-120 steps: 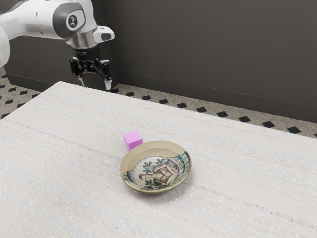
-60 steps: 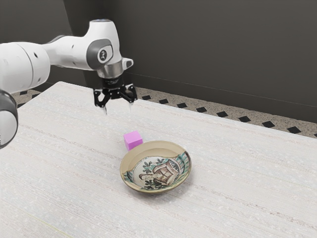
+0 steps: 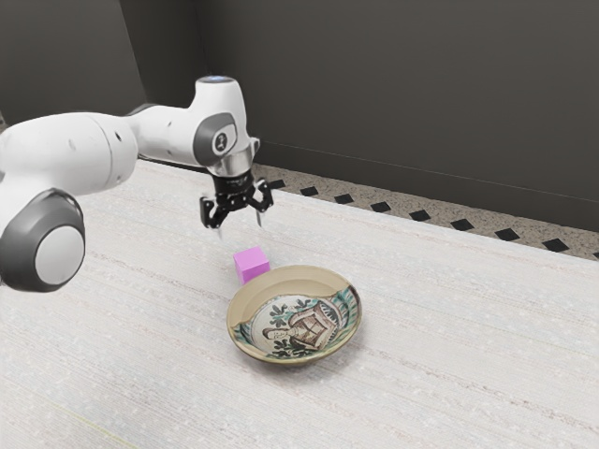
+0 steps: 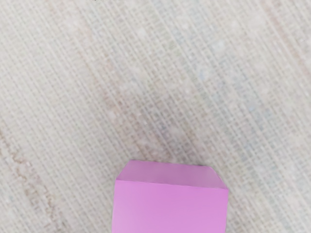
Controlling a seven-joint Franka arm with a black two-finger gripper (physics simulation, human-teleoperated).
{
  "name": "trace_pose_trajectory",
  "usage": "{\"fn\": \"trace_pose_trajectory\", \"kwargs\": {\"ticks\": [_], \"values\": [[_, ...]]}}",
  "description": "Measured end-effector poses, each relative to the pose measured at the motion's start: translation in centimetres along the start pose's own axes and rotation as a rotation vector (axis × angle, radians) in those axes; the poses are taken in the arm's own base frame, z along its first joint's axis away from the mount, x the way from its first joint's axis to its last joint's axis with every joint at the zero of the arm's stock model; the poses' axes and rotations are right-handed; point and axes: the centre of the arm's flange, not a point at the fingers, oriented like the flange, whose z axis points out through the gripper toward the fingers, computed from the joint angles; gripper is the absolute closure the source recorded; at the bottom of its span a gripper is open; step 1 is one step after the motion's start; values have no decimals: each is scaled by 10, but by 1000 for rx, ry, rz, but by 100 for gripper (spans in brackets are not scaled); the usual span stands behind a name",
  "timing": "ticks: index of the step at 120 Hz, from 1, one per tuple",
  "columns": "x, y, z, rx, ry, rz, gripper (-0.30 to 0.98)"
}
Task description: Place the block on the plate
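The claw (image 3: 241, 229) hung spread apart above the block (image 3: 251, 266); an off-centre descent risked catching the nearby plate (image 3: 290, 280) and knocking both askew

Open air between claw (image 3: 241, 229) and block (image 3: 252, 266), plate (image 3: 299, 279) obstructing just beside the block, room over tabletop (image 3: 131, 337) toward the exterior view's left, plate reachable from above.

Smooth white arm (image 3: 70, 150), dark-grey joint caps (image 3: 23, 245), silvery wrist collar (image 3: 232, 163)
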Motion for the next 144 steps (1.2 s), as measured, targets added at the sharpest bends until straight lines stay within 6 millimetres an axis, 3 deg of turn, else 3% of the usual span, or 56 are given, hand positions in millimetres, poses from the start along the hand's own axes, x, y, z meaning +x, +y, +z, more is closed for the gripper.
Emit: {"fn": "trace_pose_trajectory", "kwargs": {"ticks": [20,45,75,117,124,136,144], "values": [[-6,10,32,6,-5,-38,0],[-23,17,53,13,7,-20,0],[-22,6,72,33,10,-50,0],[-18,5,91,-30,69,-56,0],[-18,4,94,-38,63,-65,5],[-18,4,93,-58,55,-80,24],[-19,5,91,-68,50,-89,28]]}}
